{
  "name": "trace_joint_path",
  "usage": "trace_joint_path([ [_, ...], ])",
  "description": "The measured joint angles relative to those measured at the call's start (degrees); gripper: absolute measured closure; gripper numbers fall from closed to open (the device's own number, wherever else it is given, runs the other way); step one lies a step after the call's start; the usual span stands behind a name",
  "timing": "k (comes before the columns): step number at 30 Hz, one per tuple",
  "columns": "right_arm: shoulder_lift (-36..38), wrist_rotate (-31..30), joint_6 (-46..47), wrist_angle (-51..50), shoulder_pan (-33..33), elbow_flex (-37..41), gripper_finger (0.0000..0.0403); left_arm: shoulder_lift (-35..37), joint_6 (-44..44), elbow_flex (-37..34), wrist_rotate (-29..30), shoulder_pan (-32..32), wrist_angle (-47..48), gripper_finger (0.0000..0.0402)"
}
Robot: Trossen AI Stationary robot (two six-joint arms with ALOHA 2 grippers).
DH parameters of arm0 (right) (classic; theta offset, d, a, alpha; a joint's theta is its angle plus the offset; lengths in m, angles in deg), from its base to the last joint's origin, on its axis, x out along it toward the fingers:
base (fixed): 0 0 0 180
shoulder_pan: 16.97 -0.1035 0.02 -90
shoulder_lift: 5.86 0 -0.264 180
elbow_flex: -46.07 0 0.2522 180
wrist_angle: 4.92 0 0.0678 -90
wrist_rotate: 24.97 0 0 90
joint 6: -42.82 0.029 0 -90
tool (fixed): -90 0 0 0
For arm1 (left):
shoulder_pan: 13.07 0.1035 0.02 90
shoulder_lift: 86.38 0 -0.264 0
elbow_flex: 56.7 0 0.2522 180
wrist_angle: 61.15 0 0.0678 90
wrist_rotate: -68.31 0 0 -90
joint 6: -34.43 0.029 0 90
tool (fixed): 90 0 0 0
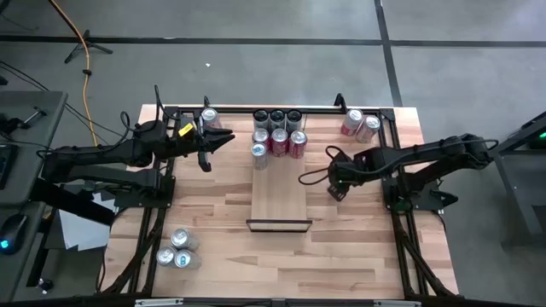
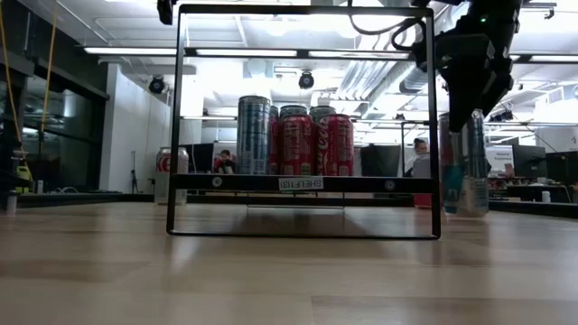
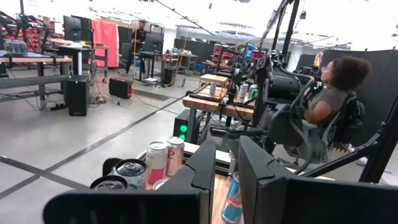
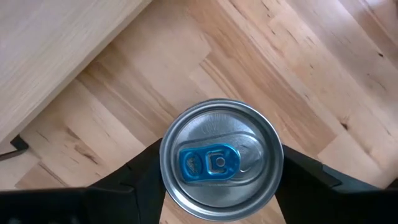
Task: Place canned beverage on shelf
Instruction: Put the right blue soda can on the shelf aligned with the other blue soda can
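Right hand hovers over an upright can beside the shelf.

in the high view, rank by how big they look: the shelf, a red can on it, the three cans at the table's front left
1. shelf
2. three-can cluster
3. red can

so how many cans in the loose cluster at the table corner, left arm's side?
3, in a tight triangle: can nearest the left arm, left can, right can. None look hidden.
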Motion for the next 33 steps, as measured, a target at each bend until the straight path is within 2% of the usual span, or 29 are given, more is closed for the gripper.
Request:
trace_joint_path([
  [9, 0.03, 1.18, -4.23, 1.31, 0.89, -0.02, 0.0135, 0.00, -0.02, 0.00, 0.02, 0.01, 0.02, 0.0385],
  [20, 0.02, 2.55, -7.24, 1.69, 0.89, -0.02, 0.0128, 0.01, 0.02, 0.00, 0.11, 0.02, 0.02, 0.0385],
  [25, 0.02, 4.51, -14.99, 1.87, 0.87, -0.02, 0.0128, 0.01, 0.02, 0.00, 1.79, 0.02, 0.22, 0.0385],
  [33, 0.03, 3.04, -37.38, 2.15, 0.87, -0.02, 0.0128, 0.01, -0.02, 0.00, 1.96, 0.00, 2.04, 0.0385],
])
